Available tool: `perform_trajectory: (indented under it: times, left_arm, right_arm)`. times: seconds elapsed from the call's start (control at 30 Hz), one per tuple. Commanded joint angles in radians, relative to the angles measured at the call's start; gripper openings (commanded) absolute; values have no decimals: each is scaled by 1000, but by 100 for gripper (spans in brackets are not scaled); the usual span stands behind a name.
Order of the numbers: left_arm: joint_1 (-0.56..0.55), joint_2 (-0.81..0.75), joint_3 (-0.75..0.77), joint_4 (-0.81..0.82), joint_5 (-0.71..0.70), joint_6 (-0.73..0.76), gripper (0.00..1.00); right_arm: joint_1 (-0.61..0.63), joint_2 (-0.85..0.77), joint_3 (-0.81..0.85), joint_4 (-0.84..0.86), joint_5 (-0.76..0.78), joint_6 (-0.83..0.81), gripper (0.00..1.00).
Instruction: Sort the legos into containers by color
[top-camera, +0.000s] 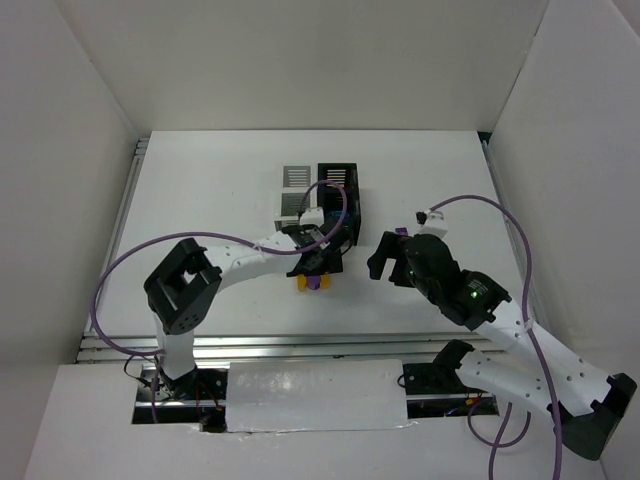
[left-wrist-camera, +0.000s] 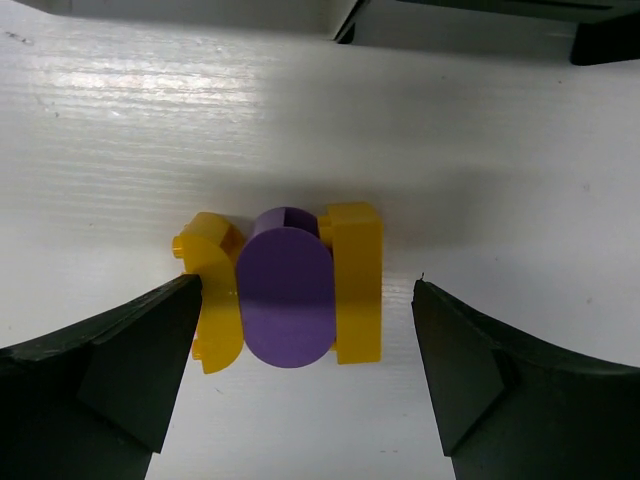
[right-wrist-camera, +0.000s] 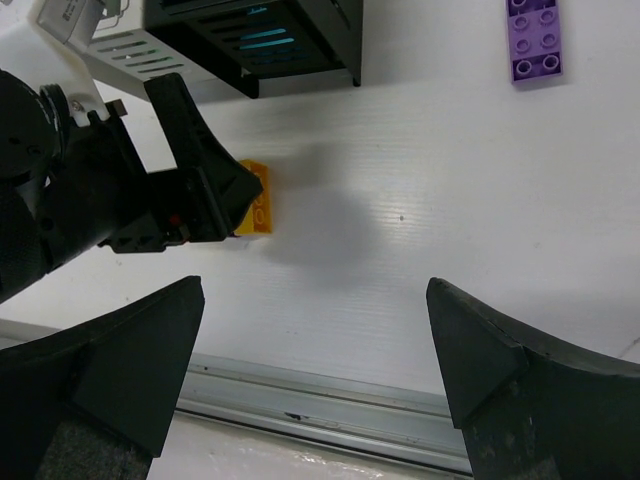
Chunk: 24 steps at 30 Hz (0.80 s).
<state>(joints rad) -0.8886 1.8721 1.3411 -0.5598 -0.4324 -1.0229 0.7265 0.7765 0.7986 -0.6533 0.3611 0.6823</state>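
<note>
On the white table (left-wrist-camera: 480, 150), near the containers (top-camera: 338, 182), clustered legos (left-wrist-camera: 285, 290), judged light, rigid and slick, are framed by the spread, empty left gripper (left-wrist-camera: 305, 335) and best pinched across flat sides, the right gripper (right-wrist-camera: 315, 300) likewise held open.

Bright even overhead light, soft shadows, faint glare on table (left-wrist-camera: 150, 90)

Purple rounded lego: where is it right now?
Left wrist view: the purple rounded lego lies on the table flanked by two yellow legos, between the left gripper's open fingers. From above, it sits at the containers' near side.
</note>
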Motion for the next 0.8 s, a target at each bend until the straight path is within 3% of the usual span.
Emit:
perform_trajectory:
  times: [0.0,0.33,0.77]
  left_arm:
    - [-16,-34,-11,-54,-37,-31,99]
    - [-38,15,38,-120,-100,-45,99]
    - [-29,50,-8,-5,-55,-5,99]
  right_arm:
    - [-6,-5,-12,4,3,-13,100]
    - [-4,-9,-38,41,-39,-26,100]
    - [-6,-25,-42,47,-60,-50,100]
